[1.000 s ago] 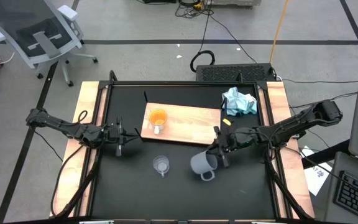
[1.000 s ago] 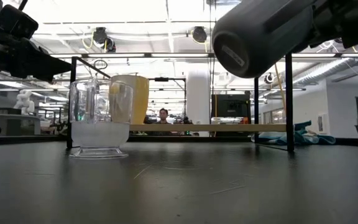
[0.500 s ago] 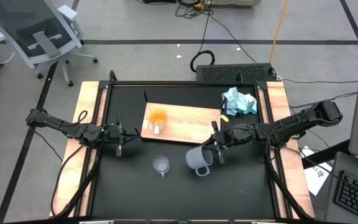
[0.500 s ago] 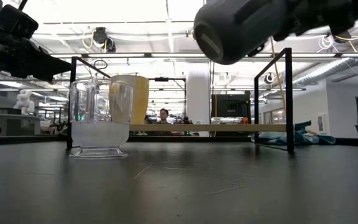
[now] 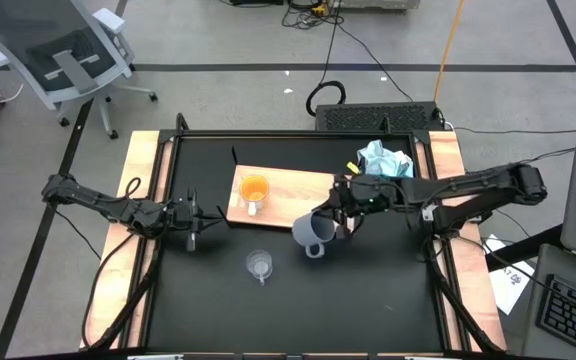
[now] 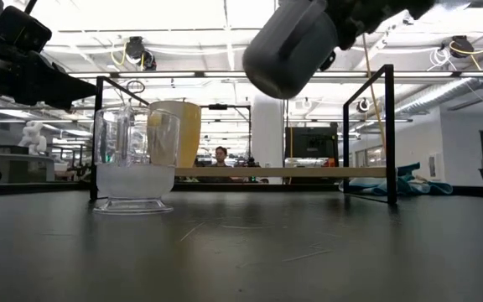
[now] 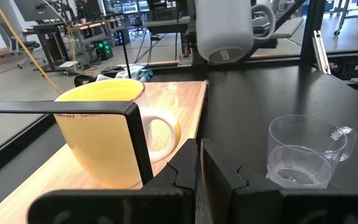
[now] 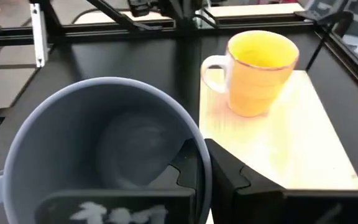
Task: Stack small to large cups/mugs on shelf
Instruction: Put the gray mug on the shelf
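Blue-grey mug carried up toward wooden shelf, matte, tilted, right fingers pinching its rim.

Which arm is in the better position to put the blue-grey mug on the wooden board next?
Right. The right gripper is shut on the blue-grey mug, held in the air at the wooden board edge. The left gripper, shut and empty, waits left of the orange mug.

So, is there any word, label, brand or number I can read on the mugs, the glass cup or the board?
None can be read.
Orange mug: plain, no print.
Blue-grey mug: plain outside; its base has a mark too blurred to read.
Clear glass cup: no marking.
Wooden board: bare wood.
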`<move>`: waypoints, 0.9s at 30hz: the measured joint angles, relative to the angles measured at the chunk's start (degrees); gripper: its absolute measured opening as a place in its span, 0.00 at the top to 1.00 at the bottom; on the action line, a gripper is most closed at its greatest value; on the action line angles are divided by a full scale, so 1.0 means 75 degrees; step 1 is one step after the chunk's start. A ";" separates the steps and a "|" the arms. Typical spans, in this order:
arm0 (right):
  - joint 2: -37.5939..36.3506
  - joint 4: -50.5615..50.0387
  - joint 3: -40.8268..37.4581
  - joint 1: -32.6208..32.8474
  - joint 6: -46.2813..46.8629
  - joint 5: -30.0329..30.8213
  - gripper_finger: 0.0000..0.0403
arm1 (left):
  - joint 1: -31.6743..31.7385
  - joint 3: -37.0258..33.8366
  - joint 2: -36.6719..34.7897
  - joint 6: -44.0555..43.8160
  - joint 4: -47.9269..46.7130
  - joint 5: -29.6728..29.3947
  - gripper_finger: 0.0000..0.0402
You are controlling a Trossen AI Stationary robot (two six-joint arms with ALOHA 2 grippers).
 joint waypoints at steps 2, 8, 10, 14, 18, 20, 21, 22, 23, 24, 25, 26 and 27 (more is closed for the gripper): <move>0.0213 -0.0215 0.0262 -0.0065 0.0008 -0.0183 0.99 | 0.0000 0.0000 0.0000 0.0032 0.0000 0.0000 0.94; 0.0988 -0.1367 0.1241 -0.0284 -0.0026 -0.0256 0.99 | -0.0003 0.0000 0.0000 0.0067 0.0000 0.0000 0.94; 0.1280 -0.1878 0.1616 -0.0389 -0.0030 -0.0256 0.99 | 0.0000 0.0000 0.0000 0.0067 0.0000 -0.0001 0.94; 0.1782 -0.2386 0.2193 -0.0563 -0.0029 -0.0235 0.99 | -0.0001 0.0000 0.0000 0.0070 0.0000 -0.0002 0.94; 0.2086 -0.2707 0.2593 -0.0727 -0.0027 -0.0235 0.99 | -0.0001 0.0000 0.0000 0.0070 0.0000 0.0000 0.94; 0.2212 -0.2892 0.2727 -0.0807 -0.0027 -0.0235 0.99 | -0.0002 0.0000 0.0000 0.0072 0.0000 -0.0001 0.94; 0.2286 -0.2973 0.2836 -0.0862 -0.0024 -0.0235 0.99 | 0.0000 0.0000 0.0000 0.0073 0.0000 -0.0003 0.94; 0.2344 -0.3143 0.2950 -0.0909 -0.0024 -0.0233 0.99 | -0.0002 0.0000 0.0000 0.0096 0.0000 0.0000 0.94; 0.2409 -0.3378 0.3055 -0.0961 -0.0023 -0.0232 0.99 | -0.0002 0.0000 0.0000 0.0119 0.0000 -0.0003 0.94; 0.2491 -0.3580 0.3167 -0.0998 -0.0023 -0.0233 0.99 | 0.0000 0.0000 0.0000 0.0122 0.0000 -0.0003 0.94; 0.2582 -0.3685 0.3278 -0.1038 -0.0021 -0.0230 0.99 | 0.0000 0.0000 0.0000 0.0127 0.0000 -0.0001 0.94; 0.2670 -0.3746 0.3362 -0.1076 -0.0022 -0.0229 0.99 | -0.0003 0.0000 0.0000 0.0128 0.0000 -0.0003 0.94; 0.2746 -0.3827 0.3410 -0.1094 -0.0024 -0.0223 0.99 | -0.0001 0.0000 0.0000 0.0128 0.0000 -0.0003 0.94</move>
